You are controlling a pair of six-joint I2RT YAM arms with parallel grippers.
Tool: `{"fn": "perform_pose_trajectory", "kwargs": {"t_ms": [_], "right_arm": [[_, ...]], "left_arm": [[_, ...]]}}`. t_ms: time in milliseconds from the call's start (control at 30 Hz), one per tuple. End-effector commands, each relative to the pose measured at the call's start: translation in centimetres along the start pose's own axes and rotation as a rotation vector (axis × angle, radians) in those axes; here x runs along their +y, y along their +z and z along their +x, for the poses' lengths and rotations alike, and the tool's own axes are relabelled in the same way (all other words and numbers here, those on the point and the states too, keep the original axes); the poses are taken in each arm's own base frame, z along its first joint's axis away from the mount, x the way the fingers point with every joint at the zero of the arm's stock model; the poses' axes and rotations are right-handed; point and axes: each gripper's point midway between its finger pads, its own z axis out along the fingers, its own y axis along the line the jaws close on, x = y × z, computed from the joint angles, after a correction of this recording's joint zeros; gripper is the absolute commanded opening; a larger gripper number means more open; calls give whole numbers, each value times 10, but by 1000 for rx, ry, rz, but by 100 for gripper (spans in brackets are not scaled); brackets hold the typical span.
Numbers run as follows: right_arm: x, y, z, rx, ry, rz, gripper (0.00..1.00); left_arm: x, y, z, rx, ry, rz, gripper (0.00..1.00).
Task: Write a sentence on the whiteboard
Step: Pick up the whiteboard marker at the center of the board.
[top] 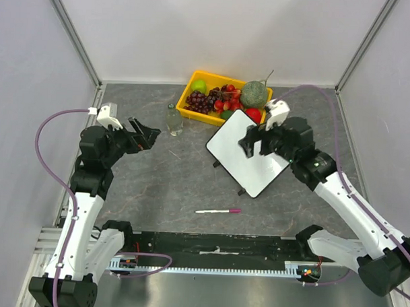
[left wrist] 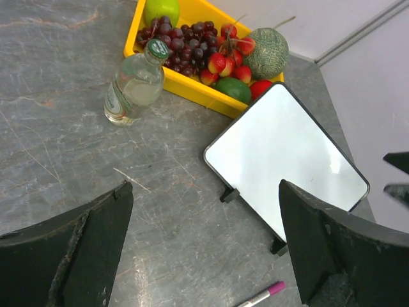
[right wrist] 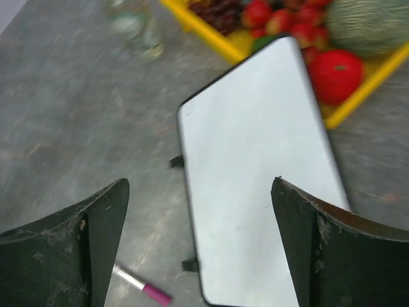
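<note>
Far left of the top view: left gripper (top: 146, 134) raised over the counter (top: 170, 182), fingers (left wrist: 70, 256) spread wide, nothing between them. Just right of it, a small clear bottle (top: 174, 120) standing upright, and beyond that, toward upper centre, a yellow tray (left wrist: 192, 91) heaped with fruit. Low in the centre, near the arm bases, a thin marker (top: 218, 211) lying flat, pink cap to the right, well apart from both grippers. Right of centre, the whiteboard (top: 237, 163), set on a diagonal on its small black feet, top corner just beside the tray, face blank. Over its right-hand part, right gripper (top: 252, 143), fingers (right wrist: 339, 249) likewise wide apart and gripping nothing; not touching the board but hanging well above it. Probably light and stiff, with a glossy face too slick to pinch or push against. Likely to skate across the counter or rock on those feet under pen pressure. Best taken by the thin black rim along a long edge, or pinned down at a corner, leaving the face free for writing.
</note>
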Motion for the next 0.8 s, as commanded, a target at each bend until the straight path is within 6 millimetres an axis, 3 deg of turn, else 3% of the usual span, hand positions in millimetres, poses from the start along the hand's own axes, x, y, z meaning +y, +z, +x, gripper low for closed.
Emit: {"fn": "perform_pose_trajectory", "kwargs": {"t_ms": [0, 233, 500, 600, 767], "right_arm": [[51, -5, 36, 141, -125, -129, 98], [122, -7, 117, 349, -428, -217, 98], [194, -22, 193, 441, -712, -341, 93], [209, -21, 212, 464, -787, -354, 89], [216, -5, 236, 493, -842, -322, 77]], "left_arm": [[-15, -7, -2, 26, -3, 56, 100], [-44, -28, -28, 26, 61, 118, 100], [-85, -72, -61, -84, 154, 217, 100], [-95, -87, -70, -125, 174, 239, 100], [-110, -106, -79, -172, 203, 277, 100]]}}
